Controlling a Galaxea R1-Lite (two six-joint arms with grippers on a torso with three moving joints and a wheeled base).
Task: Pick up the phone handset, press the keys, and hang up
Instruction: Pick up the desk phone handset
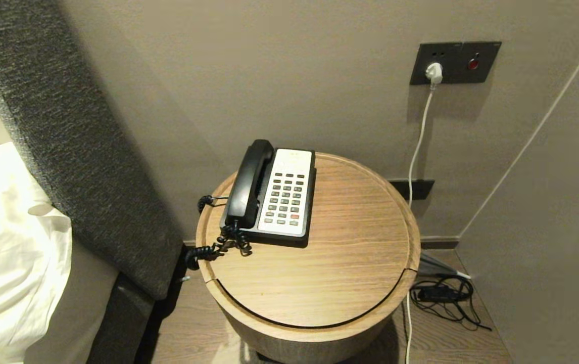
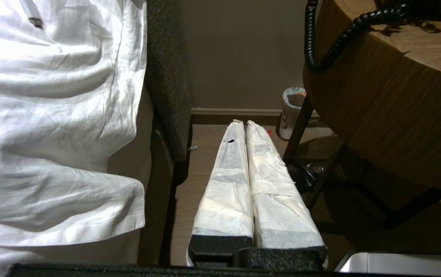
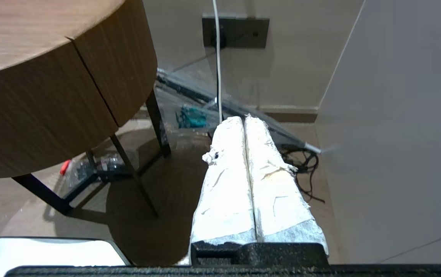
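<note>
Left gripper (image 2: 246,125) and right gripper (image 3: 243,120), both pressed together w/ nothing held, hang low beside the round table (image 1: 350,263), so nothing's begun: phone handset (image 1: 249,177) sits cradled on the phone (image 1: 287,194), lift, keys, hang-up all left.

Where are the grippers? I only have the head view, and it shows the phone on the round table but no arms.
Observer: The left gripper hangs below the table's edge, shut and holding nothing.
Operator: And the right one?
Observer: The right gripper is also shut and low, beside the table's wooden side.
Operator: Anything under the table?
Observer: A paper cup stands on the floor by the wall.
</note>
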